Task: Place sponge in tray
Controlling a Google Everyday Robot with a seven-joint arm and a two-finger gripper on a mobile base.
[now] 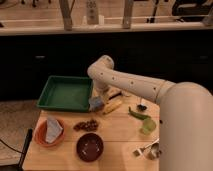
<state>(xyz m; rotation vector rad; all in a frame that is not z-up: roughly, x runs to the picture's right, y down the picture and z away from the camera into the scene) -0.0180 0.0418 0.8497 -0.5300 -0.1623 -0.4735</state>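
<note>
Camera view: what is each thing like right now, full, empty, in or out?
Green tray: empty.
Gripper: low beside the tray's right edge.
Blue sponge: outside the tray, right at the gripper.
Orange bowl: holds something pale.
Dark red bowl: looks empty.

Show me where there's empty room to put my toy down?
The green tray is bare inside. There is also bare wood between the dark bowl and the green cup. It is crowded by the tray's right edge, where the gripper is at the blue sponge, beside the yellow piece.
</note>
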